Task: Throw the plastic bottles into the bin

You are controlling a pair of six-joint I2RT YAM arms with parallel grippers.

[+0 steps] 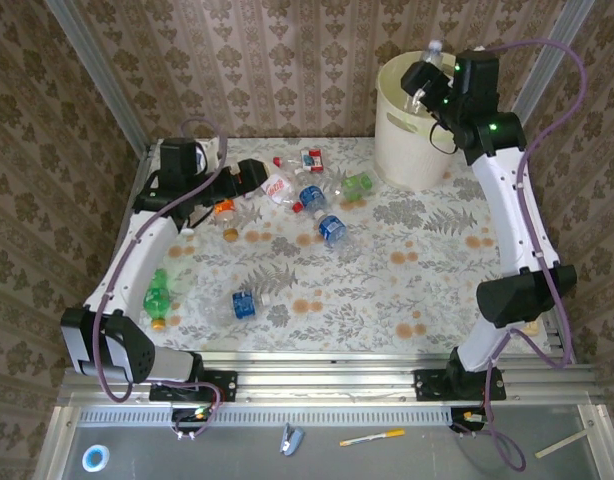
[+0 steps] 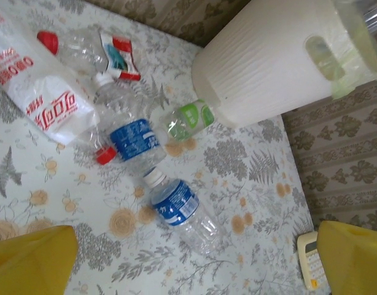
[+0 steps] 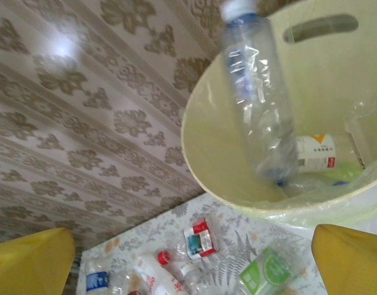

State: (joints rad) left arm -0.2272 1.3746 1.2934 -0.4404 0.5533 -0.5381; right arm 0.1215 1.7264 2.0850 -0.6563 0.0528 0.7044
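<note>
Bottle (image 3: 259, 98) loose, cap up, over bin (image 3: 213, 123) at 1 o'clock: R gripper (image 3: 191, 246) jaws spread to drop it. L gripper (image 2: 193, 243) spread too, over bottles (image 2: 176, 206) at 11 o'clock, prob next pick.

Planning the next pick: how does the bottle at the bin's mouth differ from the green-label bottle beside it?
The bottle at the bin's mouth stands nearly upright, cap up; the green-label bottle lies on its side. The first dips inside the bin; the green-label bottle sits outside, by its base. The first shows no clear label; the other's is bright green. Both are clear plastic.
</note>
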